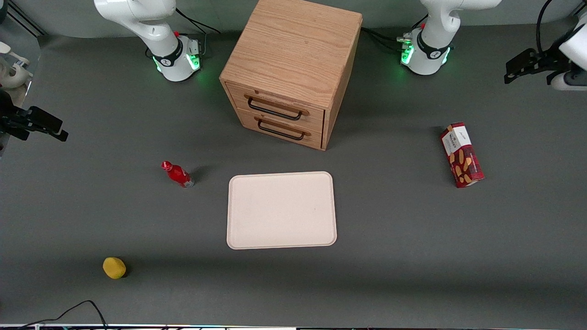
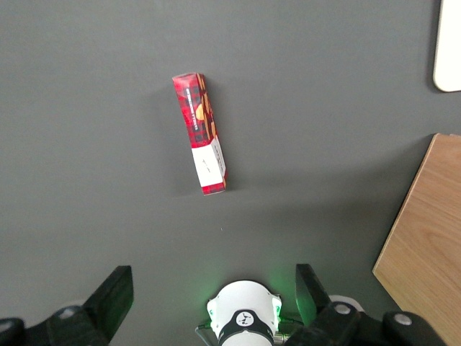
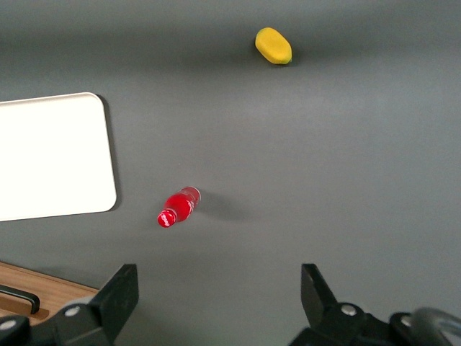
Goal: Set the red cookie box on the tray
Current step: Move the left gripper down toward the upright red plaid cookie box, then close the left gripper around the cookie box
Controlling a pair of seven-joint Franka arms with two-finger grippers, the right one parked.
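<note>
On the grey counter (image 1: 412,256), seen from the front, a small yellow fruit-shaped item (image 1: 114,267) sits toward the parked arm's end, close to the camera. Next comes a small red bottle (image 1: 177,174), standing alone, farther from the camera than the yellow item. At the middle lies the tray (image 1: 281,210), flat and cream-pink with rounded corners and a low rim, nothing resting on it. Farther from the camera than the tray stands a wooden two-drawer cabinet (image 1: 293,68), both drawers shut, each with a dark handle (image 1: 275,109). Toward my end of the counter lies the red cookie box (image 1: 462,154), flat on its long side, white panel pointing away from the camera, cookie pictures showing on the dark red part; it is well apart from the tray and from the cabinet. My claw (image 1: 518,71) hangs above the counter's edge at my end, farther from the camera than the box and clear of it. From my wrist camera, the box (image 2: 201,134) lies on bare counter with a corner of the tray (image 2: 447,45) and an edge of the cabinet (image 2: 425,245) in sight. My two black fingers (image 2: 112,295) are spread wide apart, with nothing between them.
</note>
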